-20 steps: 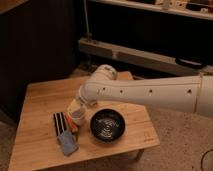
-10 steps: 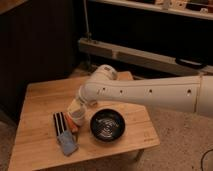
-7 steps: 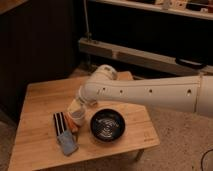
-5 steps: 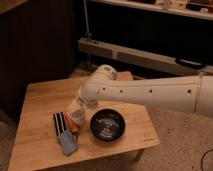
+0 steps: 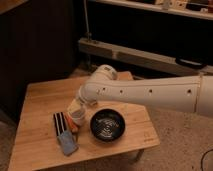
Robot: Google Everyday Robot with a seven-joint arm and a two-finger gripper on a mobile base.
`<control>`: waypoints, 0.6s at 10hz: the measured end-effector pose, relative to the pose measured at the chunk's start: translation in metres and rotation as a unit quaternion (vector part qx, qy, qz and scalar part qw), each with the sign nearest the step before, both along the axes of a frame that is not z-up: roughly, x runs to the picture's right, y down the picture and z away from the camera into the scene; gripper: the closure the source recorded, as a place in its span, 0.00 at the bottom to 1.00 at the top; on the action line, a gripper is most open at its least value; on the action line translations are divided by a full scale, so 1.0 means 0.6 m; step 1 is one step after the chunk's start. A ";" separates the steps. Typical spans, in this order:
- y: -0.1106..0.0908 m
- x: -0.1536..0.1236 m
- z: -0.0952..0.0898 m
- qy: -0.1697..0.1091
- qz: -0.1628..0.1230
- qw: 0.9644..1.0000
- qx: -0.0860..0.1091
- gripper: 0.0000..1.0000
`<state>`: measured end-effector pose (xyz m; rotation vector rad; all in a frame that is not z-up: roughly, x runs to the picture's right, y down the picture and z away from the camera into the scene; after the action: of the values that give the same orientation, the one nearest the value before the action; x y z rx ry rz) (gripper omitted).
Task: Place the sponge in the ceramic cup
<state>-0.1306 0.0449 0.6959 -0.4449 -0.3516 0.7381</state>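
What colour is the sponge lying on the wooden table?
The sponge is light blue-grey, in the camera view; the gripper hangs by the ceramic cup.

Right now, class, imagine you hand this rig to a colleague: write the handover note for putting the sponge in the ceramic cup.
Gripper: open, high over the wooden table, by the ceramic cup in the camera view; it holds no sponge.
Sponge: flat on the table, nearer the camera than the cup, at the end of the striped pad.
Cup: upright, between the striped pad and the black bowl.
Done: nothing yet.
Left: grasp the sponge, lift it, drop it in the cup.
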 end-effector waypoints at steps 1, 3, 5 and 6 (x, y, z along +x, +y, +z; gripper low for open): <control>0.007 0.002 -0.003 0.001 0.000 1.000 0.003 0.20; 0.042 0.030 -0.024 -0.002 0.006 1.000 0.013 0.20; 0.090 0.072 -0.046 -0.011 0.014 1.000 0.021 0.20; 0.135 0.096 -0.066 -0.024 0.020 0.999 0.026 0.20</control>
<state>-0.0732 0.1262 0.6563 -0.4082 -0.4238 0.7572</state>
